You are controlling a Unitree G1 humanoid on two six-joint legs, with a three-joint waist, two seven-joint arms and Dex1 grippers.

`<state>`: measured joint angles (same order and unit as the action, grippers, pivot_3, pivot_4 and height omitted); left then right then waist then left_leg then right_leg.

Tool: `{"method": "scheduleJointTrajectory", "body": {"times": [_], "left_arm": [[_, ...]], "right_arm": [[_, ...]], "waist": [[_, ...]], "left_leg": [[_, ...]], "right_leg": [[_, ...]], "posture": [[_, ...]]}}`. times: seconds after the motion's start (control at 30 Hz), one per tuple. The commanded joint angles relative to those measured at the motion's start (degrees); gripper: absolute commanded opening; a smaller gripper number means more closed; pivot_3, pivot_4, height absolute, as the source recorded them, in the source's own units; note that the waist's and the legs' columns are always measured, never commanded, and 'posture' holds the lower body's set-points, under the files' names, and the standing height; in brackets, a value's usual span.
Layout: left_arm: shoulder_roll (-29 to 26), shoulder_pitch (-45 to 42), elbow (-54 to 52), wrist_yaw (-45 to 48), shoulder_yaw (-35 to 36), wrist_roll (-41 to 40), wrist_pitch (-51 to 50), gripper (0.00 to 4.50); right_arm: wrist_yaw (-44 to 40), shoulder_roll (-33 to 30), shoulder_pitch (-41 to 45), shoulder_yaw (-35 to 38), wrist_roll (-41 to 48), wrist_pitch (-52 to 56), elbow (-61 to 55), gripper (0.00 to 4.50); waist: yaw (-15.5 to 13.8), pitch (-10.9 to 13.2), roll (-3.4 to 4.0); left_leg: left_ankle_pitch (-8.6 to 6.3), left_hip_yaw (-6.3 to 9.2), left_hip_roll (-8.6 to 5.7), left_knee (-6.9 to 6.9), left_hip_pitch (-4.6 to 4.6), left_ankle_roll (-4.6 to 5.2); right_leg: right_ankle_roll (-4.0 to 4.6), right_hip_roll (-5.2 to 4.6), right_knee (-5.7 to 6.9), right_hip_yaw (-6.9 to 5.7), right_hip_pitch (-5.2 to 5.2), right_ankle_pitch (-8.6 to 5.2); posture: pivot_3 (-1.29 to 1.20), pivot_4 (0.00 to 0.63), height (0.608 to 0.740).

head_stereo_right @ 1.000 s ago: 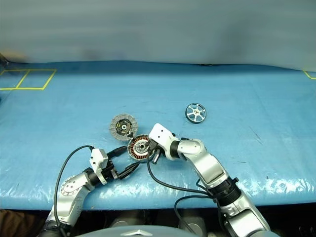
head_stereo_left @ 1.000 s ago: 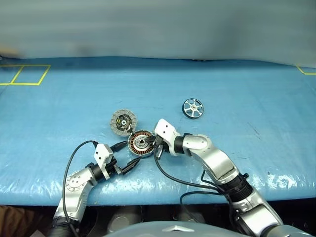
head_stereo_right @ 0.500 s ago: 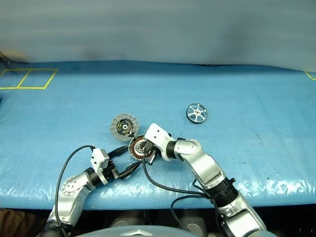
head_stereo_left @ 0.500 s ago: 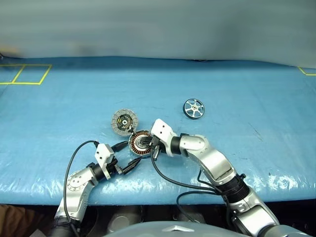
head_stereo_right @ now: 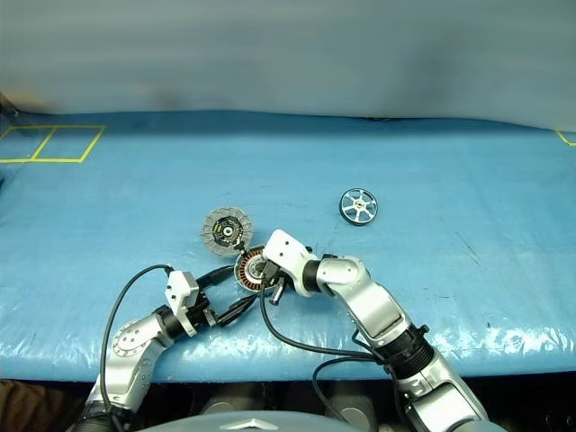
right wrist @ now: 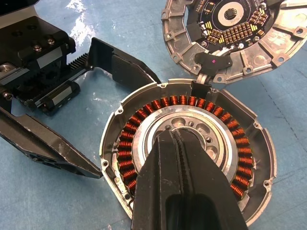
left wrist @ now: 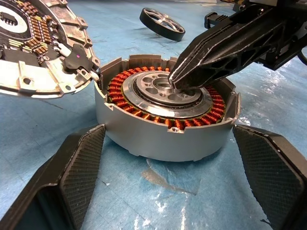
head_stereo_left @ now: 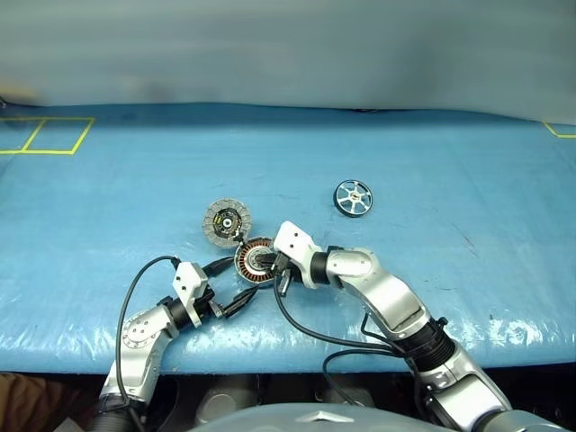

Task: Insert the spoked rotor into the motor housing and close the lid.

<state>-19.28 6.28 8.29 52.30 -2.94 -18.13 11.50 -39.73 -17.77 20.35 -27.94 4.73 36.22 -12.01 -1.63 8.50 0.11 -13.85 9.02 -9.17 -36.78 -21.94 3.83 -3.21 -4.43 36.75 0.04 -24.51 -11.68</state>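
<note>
Fingers of my right gripper (right wrist: 173,132) are pressed together with nothing between them, tips resting on the silver centre of the housing (left wrist: 165,117). Fingers of my left gripper (left wrist: 168,177) stand fully spread, one on each side of the housing near its wall, gripping nothing.

The housing sits on the blue table cover (head_stereo_left: 432,162) close to the near edge. Its lid (right wrist: 230,33) is swung open on the hinge and lies flat beside it, inner face up. The wheel (head_stereo_left: 352,197) lies tilted on the cover, well apart from the housing, farther back and to the right. It is not yet inserted.

Handling notes, by my judgement:
- The wheel looks rigid and fairly light. Its dark rim may be smooth, so a pinch on the outside could slip.
- I would grip across the rim, or with one finger through a gap between spokes, avoiding the hub.
- The copper windings in the housing are the fragile part. I would lower the wheel square to the centre and avoid scraping them.
- The housing looks like solid metal and heavy enough to stay put, yet bracing its wall with the left gripper would be prudent.
</note>
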Motion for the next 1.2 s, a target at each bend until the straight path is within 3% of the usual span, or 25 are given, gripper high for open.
{"method": "scheduleJointTrajectory", "body": {"times": [0.03, 0.47, 0.77, 1.2], "left_arm": [[0.15, 0.28, 0.22, 0.1, 0.18, -0.05, 0.89, 4.5], [0.05, 0.94, 0.14, 0.02, 0.68, -0.53, 1.12, 4.5], [-0.15, 0.96, 0.18, 0.29, 0.78, -0.67, 1.12, 4.5], [-0.21, 1.2, -0.15, 0.19, 0.87, -0.61, 1.11, 4.5]], "right_arm": [[0.36, -0.19, 0.3, 0.18, -0.69, -0.47, -0.17, 0.02], [1.06, -1.47, 1.3, -1.49, -5.15, -3.29, 1.78, 0.02], [-0.18, 0.79, 1.17, 2.61, -0.17, -2.58, -1.5, 0.02], [-0.93, 0.41, 0.66, 0.35, -0.4, -2.43, -0.03, 0.02]], "waist": [[0.01, 0.0, 0.0], [0.04, 0.0, 0.0], [0.1, 0.0, 0.0], [0.19, 0.0, 0.0]], "left_leg": [[0.0, 0.0, 0.0, 0.0, 0.0, 0.0], [0.0, 0.0, 0.0, 0.0, 0.0, 0.0], [0.0, 0.0, 0.01, 0.0, 0.0, 0.0], [-0.01, 0.0, 0.01, 0.01, 0.0, -0.01]], "right_leg": [[0.0, 0.0, 0.0, 0.0, 0.0, 0.0], [-0.01, 0.01, 0.0, 0.0, -0.01, -0.01], [0.05, 0.01, 0.0, 0.0, -0.01, 0.03], [0.06, 0.01, 0.0, 0.0, -0.01, 0.03]], "posture": [[0.0, 0.15, 0.74], [0.0, 0.15, 0.74], [0.0, 0.15, 0.74], [0.0, 0.15, 0.74]]}}
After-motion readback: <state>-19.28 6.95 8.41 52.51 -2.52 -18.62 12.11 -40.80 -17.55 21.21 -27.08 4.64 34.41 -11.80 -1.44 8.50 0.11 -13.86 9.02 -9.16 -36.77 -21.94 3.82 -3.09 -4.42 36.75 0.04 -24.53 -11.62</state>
